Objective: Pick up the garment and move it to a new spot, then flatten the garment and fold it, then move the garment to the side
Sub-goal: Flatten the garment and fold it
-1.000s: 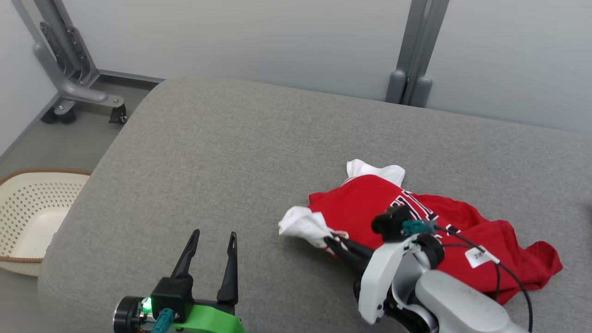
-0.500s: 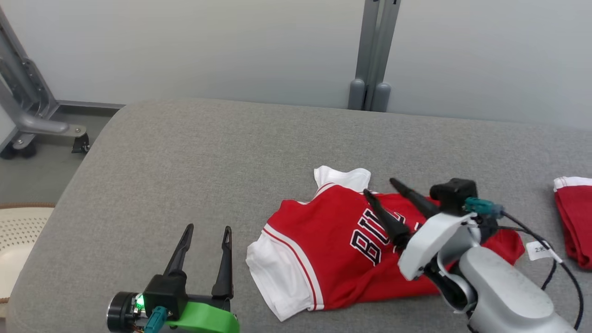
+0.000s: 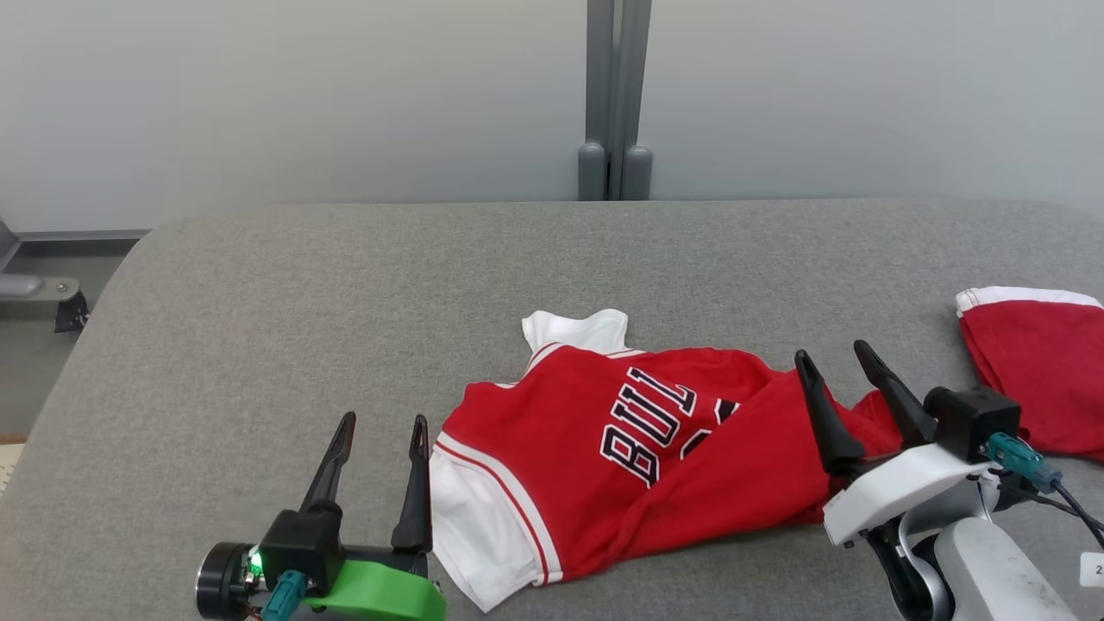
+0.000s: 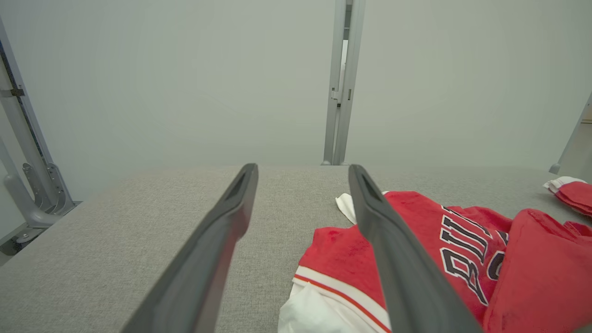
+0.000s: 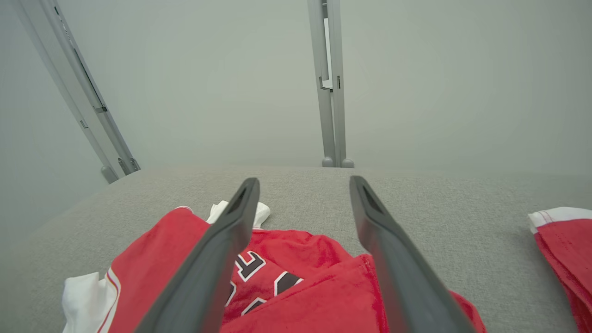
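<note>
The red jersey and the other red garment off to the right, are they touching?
Apart. The right wrist view shows a strip of bare grey surface between the red jersey and the other red garment.

Left arm (image 3: 379, 595) and right arm (image 3: 992, 569) both reach forward, jaws spread wide and empty.

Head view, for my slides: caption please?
Rumpled jersey on grey cushion, left claw and right claw open beside it; another red garment at right.

The table (image 3: 345, 285) is looked down on from the head, toward the wall (image 3: 302, 95). Both wrist views are taken low and close; the shirt (image 3: 733, 483) and post (image 3: 614, 95) are shared.
</note>
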